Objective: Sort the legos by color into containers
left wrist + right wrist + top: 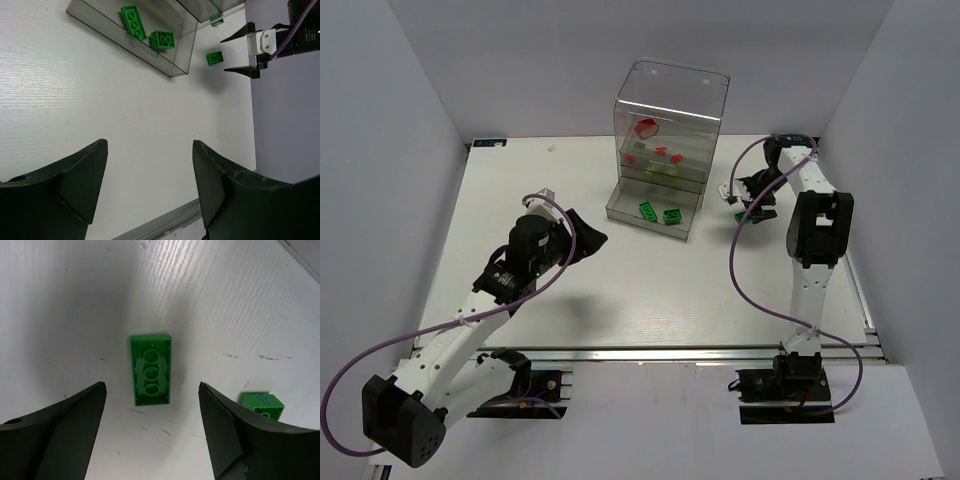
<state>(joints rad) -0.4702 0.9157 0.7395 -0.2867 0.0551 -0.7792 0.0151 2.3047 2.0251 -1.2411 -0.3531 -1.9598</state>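
The right end effector (151, 387) is hovering wide open over a long green plastic brick (150, 371) lying on the white counter (75, 310). The left end effector (150, 144) is gaping wide near the clear plastic drawer box (670, 95), two green bricks (133, 21) lying in its bottom tray.

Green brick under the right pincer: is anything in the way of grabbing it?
Nothing visible is. The green brick lies flat on the table, straight below the open right pincer. A smaller green piece sits off to the side, apart from it.
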